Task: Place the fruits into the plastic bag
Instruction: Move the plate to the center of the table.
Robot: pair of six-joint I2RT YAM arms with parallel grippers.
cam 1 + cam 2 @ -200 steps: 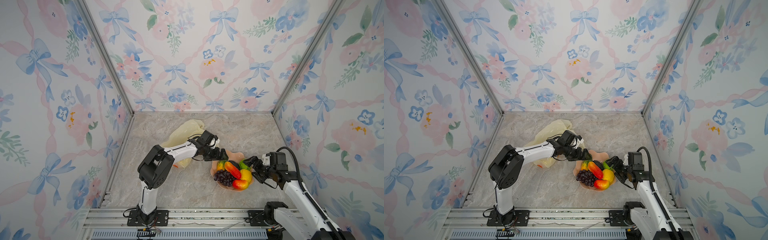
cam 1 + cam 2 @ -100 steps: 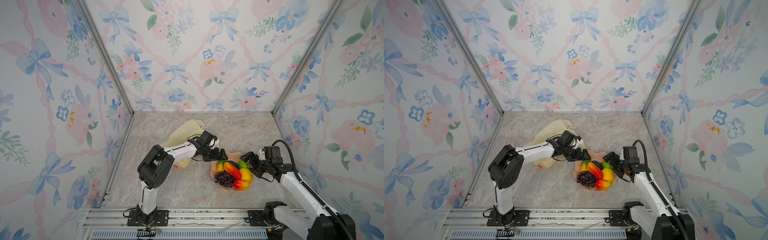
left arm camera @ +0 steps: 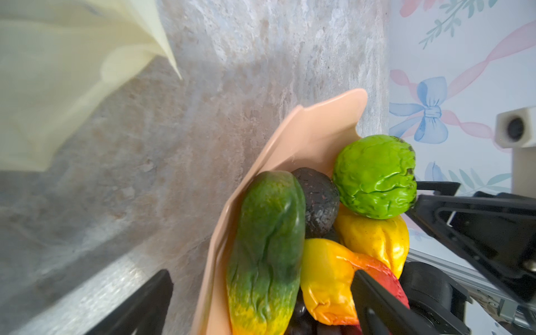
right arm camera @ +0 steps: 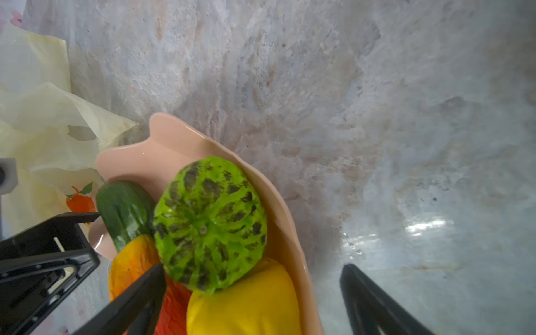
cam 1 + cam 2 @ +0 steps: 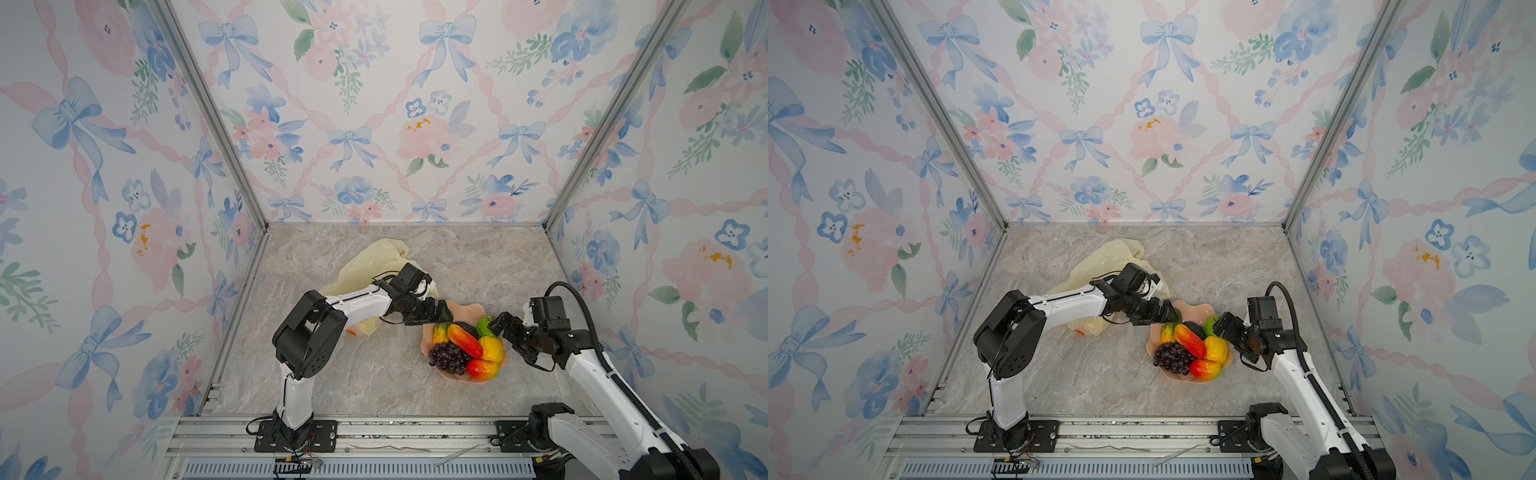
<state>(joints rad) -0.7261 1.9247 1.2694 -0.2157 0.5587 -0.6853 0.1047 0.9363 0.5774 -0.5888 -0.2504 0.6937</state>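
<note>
The fruits lie heaped in a salmon-pink bowl (image 5: 467,308): a purple grape bunch (image 5: 449,358), a cucumber (image 3: 268,246), a red-orange mango (image 5: 464,340), a lemon (image 4: 246,304), a bumpy green ball (image 4: 210,223) and a black avocado (image 3: 317,200). The pale-yellow plastic bag (image 5: 374,266) lies crumpled behind the left arm. My left gripper (image 3: 261,307) is open at the bowl's back-left rim, its fingers on either side of the cucumber. My right gripper (image 4: 252,301) is open at the bowl's right rim, astride the lemon and the rim. Both grippers, left (image 5: 1167,318) and right (image 5: 1225,328), hold nothing.
Flowered walls close in the marble table (image 5: 478,257) on three sides. An aluminium rail (image 5: 374,432) with both arm bases runs along the front edge. The two grippers face each other across the bowl, a short way apart.
My right wrist has swung a little toward the back wall while its gripper stays at the bowl's right rim. The left arm, fruits and bag have not moved.
</note>
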